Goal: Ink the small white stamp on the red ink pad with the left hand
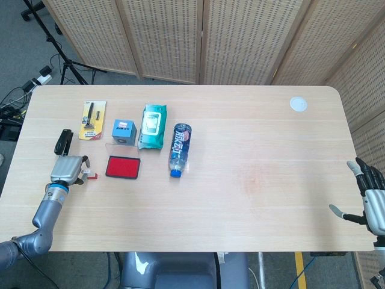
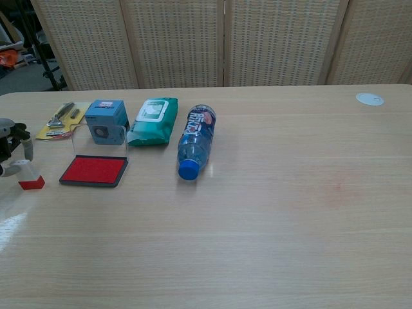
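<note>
One hand working: my left hand (image 1: pixel 66 170) pinches the small white stamp (image 2: pixel 28 175).
I see the stamp's red base on the table (image 1: pixel 252 138), just left of the red ink pad (image 1: pixel 123 167); my right hand (image 1: pixel 368 198) hangs spread above the table's right edge.

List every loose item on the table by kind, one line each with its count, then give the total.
Small white stamp: 1
Red ink pad: 1
Water bottle: 1
Pack of wet wipes: 1
Small blue box: 1
Carded razor pack: 1
Black stapler: 1
Total: 7
</note>
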Motion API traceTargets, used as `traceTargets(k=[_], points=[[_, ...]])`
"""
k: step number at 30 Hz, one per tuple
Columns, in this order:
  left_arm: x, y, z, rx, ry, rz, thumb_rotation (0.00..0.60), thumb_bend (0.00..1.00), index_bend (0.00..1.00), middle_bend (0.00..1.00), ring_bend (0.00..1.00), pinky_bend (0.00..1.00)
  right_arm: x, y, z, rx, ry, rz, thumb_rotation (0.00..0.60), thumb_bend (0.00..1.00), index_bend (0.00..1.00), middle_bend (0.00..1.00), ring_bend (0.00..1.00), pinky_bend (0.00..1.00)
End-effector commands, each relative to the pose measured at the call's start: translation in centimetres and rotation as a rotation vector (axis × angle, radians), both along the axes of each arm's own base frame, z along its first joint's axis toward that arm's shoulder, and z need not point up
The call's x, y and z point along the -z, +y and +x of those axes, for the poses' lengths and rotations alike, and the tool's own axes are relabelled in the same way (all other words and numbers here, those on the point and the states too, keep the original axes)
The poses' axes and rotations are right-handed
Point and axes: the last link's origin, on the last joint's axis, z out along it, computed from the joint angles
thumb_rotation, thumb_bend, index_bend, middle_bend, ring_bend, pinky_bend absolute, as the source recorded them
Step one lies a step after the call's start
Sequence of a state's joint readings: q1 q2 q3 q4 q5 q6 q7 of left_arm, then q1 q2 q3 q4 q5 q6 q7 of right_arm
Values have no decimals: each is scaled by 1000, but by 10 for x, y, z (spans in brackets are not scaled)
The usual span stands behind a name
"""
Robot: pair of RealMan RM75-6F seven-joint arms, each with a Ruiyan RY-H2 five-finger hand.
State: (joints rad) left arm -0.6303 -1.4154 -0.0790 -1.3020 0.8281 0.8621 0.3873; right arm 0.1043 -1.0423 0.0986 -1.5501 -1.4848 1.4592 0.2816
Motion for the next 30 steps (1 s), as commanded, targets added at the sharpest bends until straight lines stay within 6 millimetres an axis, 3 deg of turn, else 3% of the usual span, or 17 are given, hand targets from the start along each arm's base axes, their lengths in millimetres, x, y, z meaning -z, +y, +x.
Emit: traceTargets(k=[1, 9, 12, 14, 16, 18, 19, 22, 27, 30], points=[[-3, -3, 0, -3, 0, -7, 600, 363, 434, 970, 1000, 989, 0, 0, 0, -1, -1, -1, 600, 0, 0, 0, 0, 0], [-24, -6, 8, 25, -35, 42, 600, 346, 410, 960, 999, 985, -1, 1, 0, -2, -1, -3, 600, 0, 0, 0, 0, 0], [-38, -11, 14, 51, -65, 76, 600, 297, 383, 890, 910, 947, -1, 1, 1, -4, -2, -3, 600, 0, 0, 0, 0, 0], [-55, -18, 20, 83, -92, 118, 600, 242, 299, 710, 692, 788, -1, 1, 1, -5, -2, -4, 600, 0, 0, 0, 0, 0], [-67, -26, 22, 109, -111, 153, 600, 164, 124, 300, 289, 495, -1, 2, 1, -7, -3, -5, 600, 0, 0, 0, 0, 0], [-81, -39, 19, 130, -134, 194, 600, 119, 22, 46, 60, 294, -2, 2, 2, -9, -4, -8, 600, 0, 0, 0, 0, 0], [-85, -44, 18, 138, -144, 209, 600, 98, 1, 0, 11, 193, -2, 2, 2, -10, -4, -8, 600, 0, 0, 0, 0, 0], [-99, -65, 7, 189, -183, 310, 600, 33, 0, 0, 0, 18, -2, 3, 3, -14, -3, -10, 600, 0, 0, 0, 0, 0], [-103, -92, -17, 219, -236, 486, 600, 14, 0, 0, 0, 0, 0, 4, 4, -26, 5, -11, 600, 0, 0, 0, 0, 0], [-104, -98, -28, 206, -254, 498, 600, 15, 0, 0, 0, 0, 1, 6, 5, -34, 8, -16, 600, 0, 0, 0, 0, 0]])
